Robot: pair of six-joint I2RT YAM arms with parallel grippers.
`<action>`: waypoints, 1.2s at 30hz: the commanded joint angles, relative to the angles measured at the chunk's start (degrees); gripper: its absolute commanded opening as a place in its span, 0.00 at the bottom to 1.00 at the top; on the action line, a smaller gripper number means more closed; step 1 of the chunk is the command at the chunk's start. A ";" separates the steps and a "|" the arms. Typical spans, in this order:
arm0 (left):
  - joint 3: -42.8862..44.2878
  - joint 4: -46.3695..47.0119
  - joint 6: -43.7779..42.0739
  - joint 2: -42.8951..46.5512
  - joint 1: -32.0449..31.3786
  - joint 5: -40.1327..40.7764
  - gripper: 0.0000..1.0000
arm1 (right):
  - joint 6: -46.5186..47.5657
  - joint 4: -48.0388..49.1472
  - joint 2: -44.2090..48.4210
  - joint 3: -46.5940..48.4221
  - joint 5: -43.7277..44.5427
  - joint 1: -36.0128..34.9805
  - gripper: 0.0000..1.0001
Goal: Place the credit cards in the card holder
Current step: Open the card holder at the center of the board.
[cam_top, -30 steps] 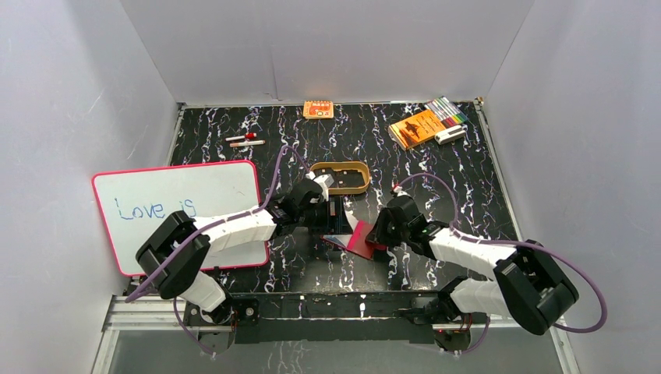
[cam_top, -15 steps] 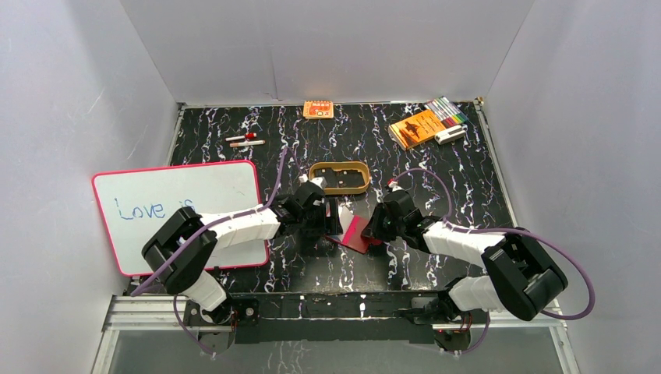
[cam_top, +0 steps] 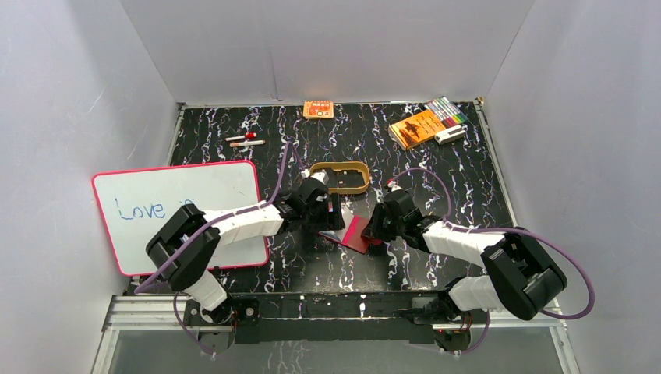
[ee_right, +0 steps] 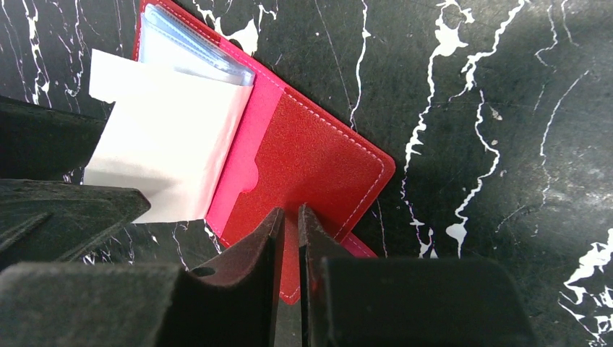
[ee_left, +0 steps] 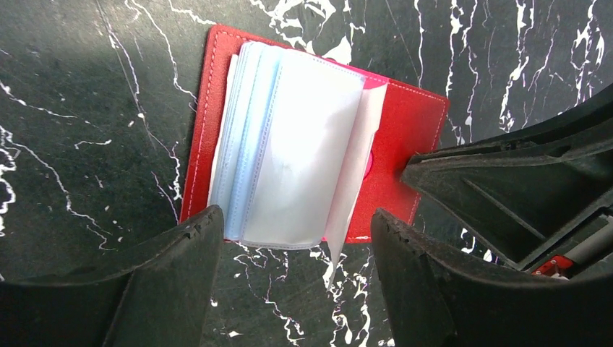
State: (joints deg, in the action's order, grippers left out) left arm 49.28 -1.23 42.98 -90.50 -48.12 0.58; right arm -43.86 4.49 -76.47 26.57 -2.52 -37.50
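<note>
The card holder [cam_top: 357, 234] lies open on the black marbled table, a red wallet [ee_left: 408, 123] with a fanned stack of clear sleeves [ee_left: 296, 152]. Light blue edges [ee_left: 242, 137] show in the left sleeves; I cannot tell whether they are credit cards. No loose credit card shows. My left gripper [cam_top: 328, 221] hangs open over the sleeves' near edge [ee_left: 296, 217], holding nothing. My right gripper [cam_top: 375, 231] has its jaws almost together [ee_right: 289, 211], tips down on the bare red right flap [ee_right: 311, 159]. The flap's face shows through the slit between them.
A tan oval tray [cam_top: 365, 178] stands just behind the wallet. A whiteboard [cam_top: 179, 206] lies at the left. At the back are an orange packet [cam_top: 318, 109], an orange booklet [cam_top: 417, 127] with markers [cam_top: 448, 111], and pens [cam_top: 245, 140].
The card holder and my right gripper have shifted slightly left and away from the bases. My left gripper has moved over the sleeves, jaws a little wider.
</note>
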 commanded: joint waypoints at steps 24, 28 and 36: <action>2.41 11.43 -1.08 -6.31 0.00 -20.19 0.64 | 3.22 -10.28 -2.41 -3.75 5.03 0.49 0.22; 2.25 14.52 -1.14 -5.99 0.02 -23.16 0.61 | 2.91 -10.50 -1.54 -3.69 4.95 0.48 0.24; 2.38 16.10 -1.07 -8.18 0.02 -24.57 0.59 | 1.24 -15.47 4.27 -2.90 7.35 0.42 0.38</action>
State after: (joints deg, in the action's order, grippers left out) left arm 50.89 13.39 42.44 -97.38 -48.12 -21.63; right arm -43.59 3.01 -73.71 26.35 -1.67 -37.50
